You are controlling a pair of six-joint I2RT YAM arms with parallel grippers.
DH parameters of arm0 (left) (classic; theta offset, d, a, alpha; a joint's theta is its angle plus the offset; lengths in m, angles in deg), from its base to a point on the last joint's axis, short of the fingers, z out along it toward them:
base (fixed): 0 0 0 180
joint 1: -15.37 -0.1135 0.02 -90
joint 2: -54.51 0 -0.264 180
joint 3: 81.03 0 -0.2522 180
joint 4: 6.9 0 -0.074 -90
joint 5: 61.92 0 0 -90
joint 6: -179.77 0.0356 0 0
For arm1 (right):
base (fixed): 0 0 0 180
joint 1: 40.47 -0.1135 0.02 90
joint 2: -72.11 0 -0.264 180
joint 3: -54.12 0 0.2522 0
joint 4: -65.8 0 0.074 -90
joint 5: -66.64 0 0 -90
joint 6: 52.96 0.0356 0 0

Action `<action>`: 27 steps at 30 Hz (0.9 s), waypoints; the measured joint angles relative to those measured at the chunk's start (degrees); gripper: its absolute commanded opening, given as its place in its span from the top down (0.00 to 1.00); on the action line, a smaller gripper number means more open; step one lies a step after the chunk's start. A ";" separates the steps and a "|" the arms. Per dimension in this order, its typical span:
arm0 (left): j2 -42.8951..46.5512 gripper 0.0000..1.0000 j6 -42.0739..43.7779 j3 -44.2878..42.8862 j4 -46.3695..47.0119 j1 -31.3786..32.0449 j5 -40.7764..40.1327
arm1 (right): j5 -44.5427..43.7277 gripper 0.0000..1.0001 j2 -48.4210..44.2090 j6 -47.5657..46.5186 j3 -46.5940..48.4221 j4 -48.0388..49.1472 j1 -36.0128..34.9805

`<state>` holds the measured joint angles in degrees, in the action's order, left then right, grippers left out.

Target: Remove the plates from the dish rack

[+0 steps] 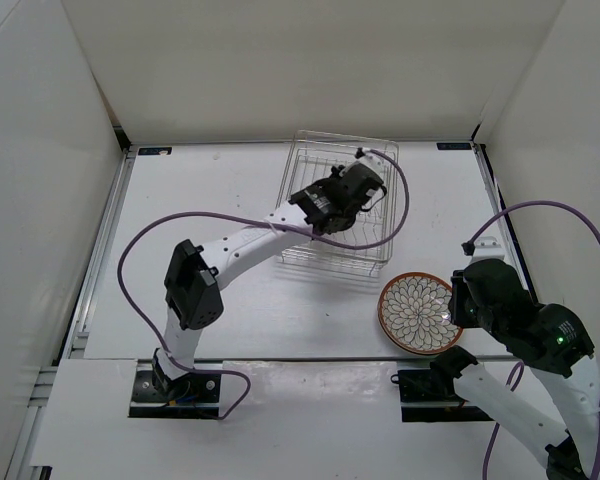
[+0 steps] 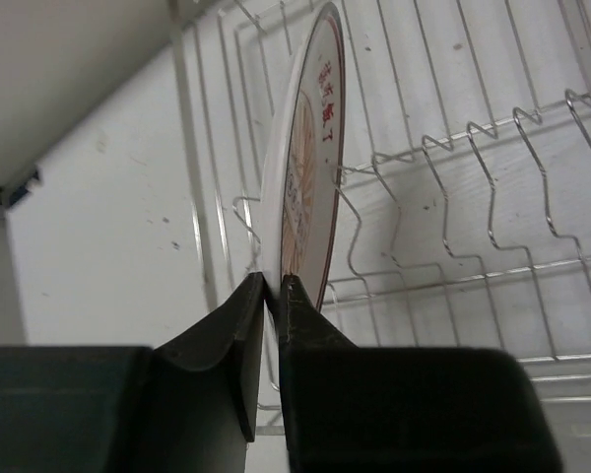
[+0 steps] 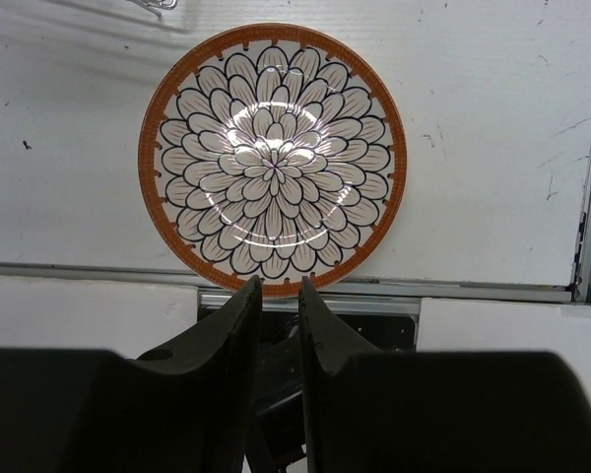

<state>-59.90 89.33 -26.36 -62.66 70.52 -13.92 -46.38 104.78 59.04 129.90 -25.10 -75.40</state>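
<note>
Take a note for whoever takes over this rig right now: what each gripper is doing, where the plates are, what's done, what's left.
Left gripper: jaws shut on the rim of the small plate, which it is carrying on edge over the dish rack.
Right gripper: jaws nearly together and holding nothing, by the near edge of the petal plate.
Done: the petal plate lies flat, face up, on the table, outside the rack.
Left: set the small plate down on the table.
</note>
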 measured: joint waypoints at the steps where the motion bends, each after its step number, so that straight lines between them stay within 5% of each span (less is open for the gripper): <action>1: 0.00 1.00 1.68 0.00 0.98 0.92 -1.90 | 0.09 0.75 0.00 0.00 0.00 0.00 0.00; 7: -0.04 1.00 17.97 0.22 16.57 6.27 -15.04 | 0.57 0.75 0.00 -0.13 -0.02 0.00 0.00; 17: 0.07 1.00 69.66 2.99 69.61 11.52 -33.62 | 0.68 0.75 0.00 -0.15 -0.04 0.00 0.00; 23: 8.15 1.00 98.40 14.56 100.48 17.29 -41.75 | 0.68 0.75 -0.46 -0.15 -0.42 0.07 -0.02; 27: 17.16 1.00 107.34 24.98 110.95 24.92 -44.39 | 0.70 0.75 -0.72 -0.24 -0.85 -0.11 0.00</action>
<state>-42.75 196.67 -1.37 48.29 95.44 -58.31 -45.68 104.05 58.80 129.05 -25.21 -75.40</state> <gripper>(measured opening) 0.171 0.252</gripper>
